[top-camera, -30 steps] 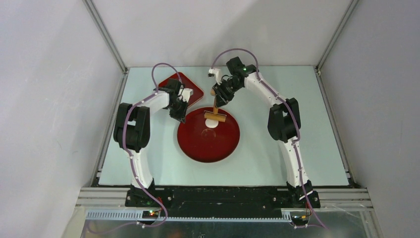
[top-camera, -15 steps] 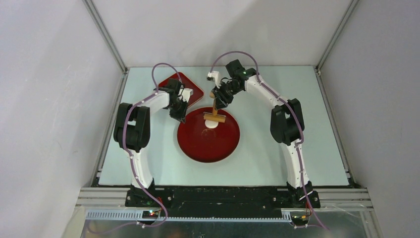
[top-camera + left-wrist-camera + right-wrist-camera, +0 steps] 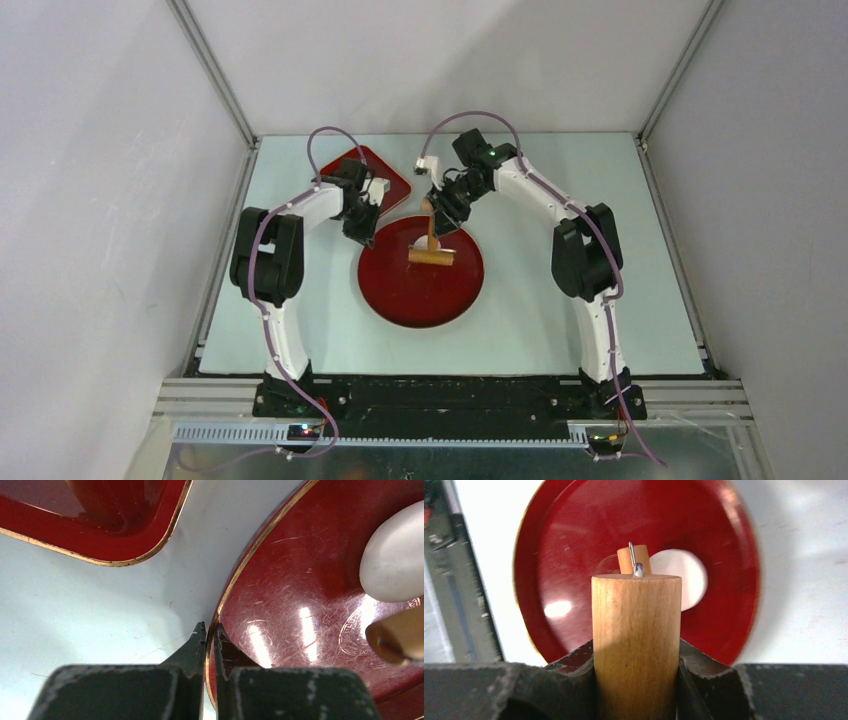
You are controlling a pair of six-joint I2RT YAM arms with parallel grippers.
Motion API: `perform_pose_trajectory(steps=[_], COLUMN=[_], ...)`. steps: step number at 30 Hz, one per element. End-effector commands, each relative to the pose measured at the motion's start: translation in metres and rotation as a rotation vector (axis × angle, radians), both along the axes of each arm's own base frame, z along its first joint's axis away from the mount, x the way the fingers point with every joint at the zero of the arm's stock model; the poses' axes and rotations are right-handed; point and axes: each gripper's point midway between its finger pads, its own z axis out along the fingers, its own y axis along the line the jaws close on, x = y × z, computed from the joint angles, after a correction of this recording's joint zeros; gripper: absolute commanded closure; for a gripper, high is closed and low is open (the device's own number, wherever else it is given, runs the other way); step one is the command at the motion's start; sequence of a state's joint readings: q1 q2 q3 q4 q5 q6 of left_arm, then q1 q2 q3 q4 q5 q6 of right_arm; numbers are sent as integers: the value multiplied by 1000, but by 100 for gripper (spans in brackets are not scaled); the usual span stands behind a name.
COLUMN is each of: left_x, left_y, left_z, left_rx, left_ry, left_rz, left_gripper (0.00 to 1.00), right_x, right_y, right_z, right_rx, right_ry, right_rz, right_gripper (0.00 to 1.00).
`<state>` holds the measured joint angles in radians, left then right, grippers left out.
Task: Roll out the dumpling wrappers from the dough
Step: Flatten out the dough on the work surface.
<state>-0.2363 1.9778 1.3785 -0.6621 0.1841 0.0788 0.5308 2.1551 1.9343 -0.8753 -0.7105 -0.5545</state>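
The dumpling wrapper [image 3: 684, 577] is a small white round bit of dough. It lies on the red round plate [image 3: 420, 295], in the far half, a bit past the middle. The rolling pin [image 3: 432, 256] sits right at it, with its roller lying across the plate at the wrapper's near side. From above I cannot tell how much of the dough is under it.

The right pincer [image 3: 636, 655] is squeezed tight on the pin's wooden handle [image 3: 636, 625]. I think it holds the handle from the far side so it can push and pull the roller over the dough.

The left pincer [image 3: 210, 640] is pinched shut on the gold rim at the plate's left edge. I think this is to stop the plate from sliding while the pin rolls.

A red square tray [image 3: 393, 182] lies just behind the plate, near it but not touching.

Everything sits on a pale worktop [image 3: 530, 330]. Plain grey walls [image 3: 440, 60] stand around it.
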Motion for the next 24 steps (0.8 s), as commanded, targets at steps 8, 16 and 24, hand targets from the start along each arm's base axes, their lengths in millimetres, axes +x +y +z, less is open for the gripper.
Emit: perform_pose_trajectory(steps=[8, 16, 24], left_x=[9, 10, 9], left_y=[7, 7, 7], left_z=[-9, -9, -9], left_rx=[48, 47, 46], left_ry=[-10, -10, -8], left_rz=[44, 42, 42], left_gripper=[100, 100, 100], right_x=[-51, -1, 22], right_y=[8, 7, 10], right_z=[27, 62, 17], right_rx=[10, 49, -23], right_ry=[165, 37, 63], right_rz=[45, -48, -55], right_gripper=[100, 100, 100])
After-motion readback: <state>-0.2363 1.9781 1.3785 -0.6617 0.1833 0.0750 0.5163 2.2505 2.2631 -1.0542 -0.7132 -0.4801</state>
